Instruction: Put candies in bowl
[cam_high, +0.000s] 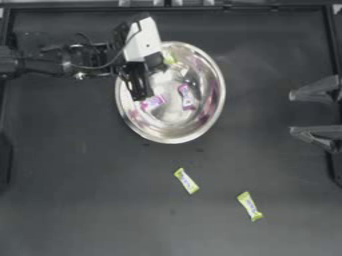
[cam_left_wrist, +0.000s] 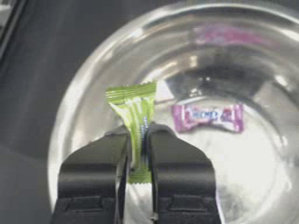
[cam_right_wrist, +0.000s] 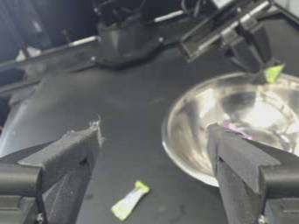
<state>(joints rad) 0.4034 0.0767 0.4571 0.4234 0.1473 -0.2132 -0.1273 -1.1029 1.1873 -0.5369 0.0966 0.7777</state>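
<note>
The silver bowl (cam_high: 200, 117) stands in the middle of the table. Two pink-purple candies (cam_high: 153, 102) (cam_high: 187, 96) lie inside it. My left gripper (cam_high: 160, 61) hangs over the bowl's far-left rim, shut on a yellow-green candy (cam_left_wrist: 135, 111) that sticks out past its fingertips (cam_left_wrist: 111, 144). To the right of it in the left wrist view lies a pink-purple candy (cam_left_wrist: 207, 117) on the bowl's (cam_left_wrist: 81, 96) floor. Two more yellow-green candies (cam_high: 186, 180) (cam_high: 249, 206) lie on the table in front of the bowl. My right gripper (cam_high: 314, 112) stays parked at the right edge, open and empty.
In the right wrist view the bowl (cam_right_wrist: 187, 131) sits ahead on the right, mostly beyond the open right gripper's (cam_right_wrist: 153, 133) right jaw, with one yellow-green candy (cam_right_wrist: 130, 201) on the dark table close by. The left arm (cam_high: 60, 60) stretches in from the left edge.
</note>
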